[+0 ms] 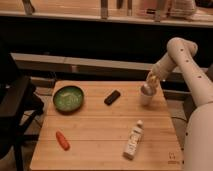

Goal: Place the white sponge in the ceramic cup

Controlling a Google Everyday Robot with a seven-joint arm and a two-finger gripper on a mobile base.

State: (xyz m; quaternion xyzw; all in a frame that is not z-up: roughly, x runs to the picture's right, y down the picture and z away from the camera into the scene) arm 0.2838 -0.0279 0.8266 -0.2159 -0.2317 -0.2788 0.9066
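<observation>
The placing step is in hand: the gripper [151, 81] is held right of centre, just above the cup [146, 96], with the sponge [152, 79] apparently clasped in its jaws. A release straight down is called for next.

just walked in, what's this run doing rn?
The robot arm is reaching to the far right of the wooden table, with its gripper right over the ceramic cup. A pale, yellowish piece at the gripper looks like the white sponge, sitting at the cup's mouth, so this looks like the drop-in step. A green bowl, a dark block, an orange carrot-like item and a white bottle lie apart from it.
</observation>
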